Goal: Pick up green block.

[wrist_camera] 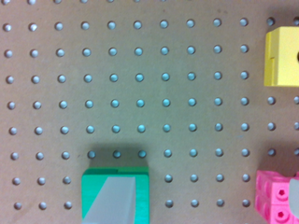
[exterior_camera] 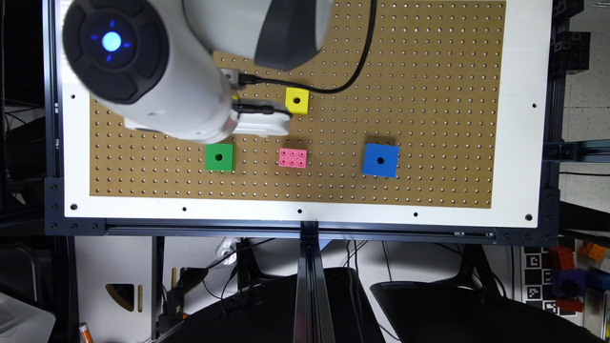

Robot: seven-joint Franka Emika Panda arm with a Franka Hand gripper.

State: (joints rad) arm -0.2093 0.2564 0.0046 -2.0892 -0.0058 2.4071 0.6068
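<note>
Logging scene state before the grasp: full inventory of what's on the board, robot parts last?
green block: 1, bright green, on the pegboard toward the exterior view's left, beside the arm
pink brick: 1, pink, studded, between green and blue
blue block: 1, blue, largest, toward the exterior view's right
yellow block: 1, yellow, farther up the board than the pink brick
pegboard: 1, brown, white border
cable: 1, black, running to the wrist
arm: 1, white
gripper: 1, white, above the board

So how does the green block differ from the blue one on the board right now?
The green block is smaller than the blue block. Green sits near the arm, toward the exterior view's left; blue lies far off toward the right. Green sits square to the pegboard's hole rows; blue is slightly turned. Both are square with one dark round hole on top.
</note>
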